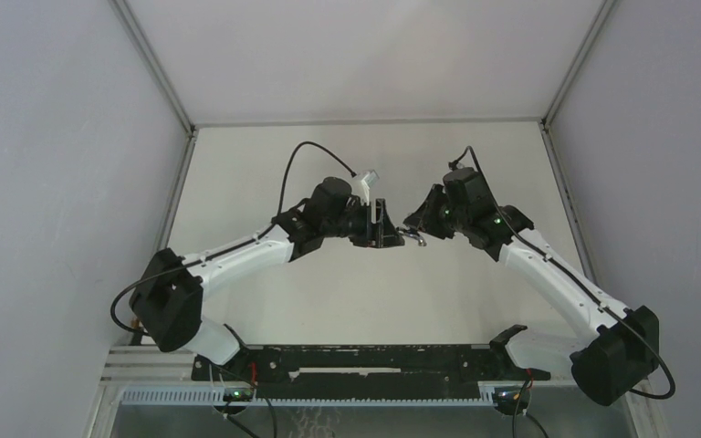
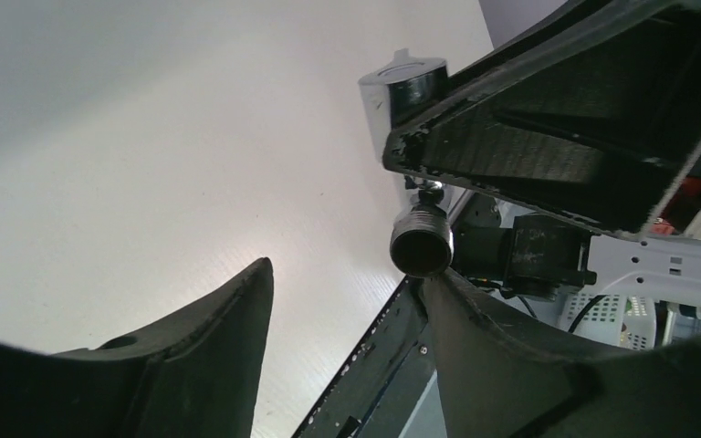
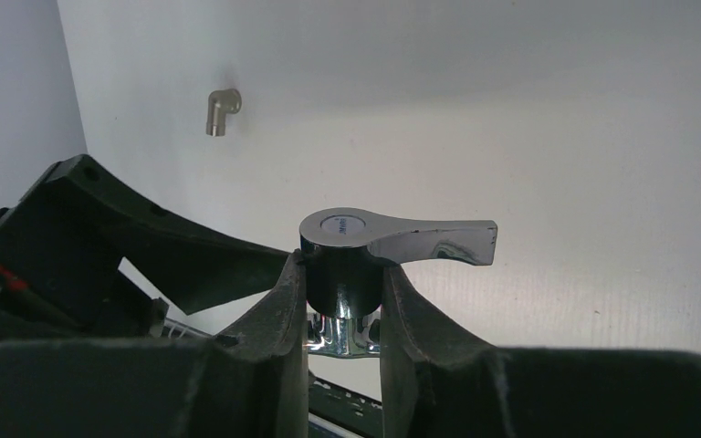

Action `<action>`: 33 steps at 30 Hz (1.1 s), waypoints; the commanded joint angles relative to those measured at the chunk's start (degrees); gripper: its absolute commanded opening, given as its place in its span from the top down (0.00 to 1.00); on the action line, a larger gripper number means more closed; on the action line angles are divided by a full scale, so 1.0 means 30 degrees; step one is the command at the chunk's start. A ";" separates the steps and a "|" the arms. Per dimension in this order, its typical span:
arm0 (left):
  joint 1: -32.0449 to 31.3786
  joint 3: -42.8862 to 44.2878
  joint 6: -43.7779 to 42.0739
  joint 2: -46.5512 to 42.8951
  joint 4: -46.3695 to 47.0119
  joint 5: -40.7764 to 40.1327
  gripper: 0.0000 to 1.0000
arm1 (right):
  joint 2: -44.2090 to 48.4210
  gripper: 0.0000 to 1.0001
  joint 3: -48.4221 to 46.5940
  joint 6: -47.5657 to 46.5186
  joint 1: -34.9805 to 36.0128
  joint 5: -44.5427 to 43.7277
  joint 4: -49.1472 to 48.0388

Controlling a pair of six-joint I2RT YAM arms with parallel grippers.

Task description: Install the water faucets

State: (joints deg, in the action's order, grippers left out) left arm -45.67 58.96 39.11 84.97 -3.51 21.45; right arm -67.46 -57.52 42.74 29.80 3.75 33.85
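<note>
Item 1, right gripper point(image 3: 342, 274): jaws narrow, clamped on the dark cylindrical body of chrome faucet point(image 3: 345, 260), one finger each side, both touching. Faucet stands upright in right wrist view. Flat lever handle point(image 3: 438, 239) sticks out to the right above the fingers; round cap w/ bluish mark on top. Lower end carries threaded tube point(image 2: 422, 248), seen in left wrist view w/ open mouth toward cam.

Item 2, left gripper point(image 2: 349, 272): jaws wide, nothing between them. Threaded tube sits just beside the tip of one finger point(image 2: 502, 356); contact can't be told.

Item 3, arms: left arm point(image 1: 237, 257) & right arm point(image 1: 552, 269) both stretched fwd and inward from bases, elbows out. Wrists meet over table centre, grippers facing each other tip to tip, close together.

Item 4, elbow fitting point(image 3: 222, 111): small bent matte-silver piece, alone on white table point(image 3: 557, 137), near the wall, well apart from both grippers.
</note>
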 commanded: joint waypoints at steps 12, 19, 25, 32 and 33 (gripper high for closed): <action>0.0454 0.1288 0.1633 0.0138 0.2726 0.1646 0.38 | 0.0441 1.00 -0.1072 -0.0597 0.0263 0.0198 -0.0442; 0.0545 0.1351 0.1748 0.0694 0.2768 0.1831 0.51 | 0.0449 1.00 -0.1072 -0.0632 0.0492 0.0283 -0.0400; 0.0534 0.1579 0.1772 0.0872 0.2753 0.2055 0.71 | 0.0377 1.00 -0.1068 -0.0613 0.0625 0.0303 -0.0570; 0.0527 0.1644 0.1782 0.0784 0.2705 0.2256 1.00 | 0.0225 1.00 -0.1072 -0.0647 0.0594 0.0452 -0.0655; 0.0552 0.1558 0.1801 0.0668 0.2779 0.2217 1.00 | 0.0248 0.95 -0.1054 -0.0700 0.0564 0.0567 -0.0641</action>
State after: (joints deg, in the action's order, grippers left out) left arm -44.31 60.23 45.04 87.29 3.09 27.42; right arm -67.18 -57.82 41.21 30.96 3.53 34.54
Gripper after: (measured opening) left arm 0.072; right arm 0.311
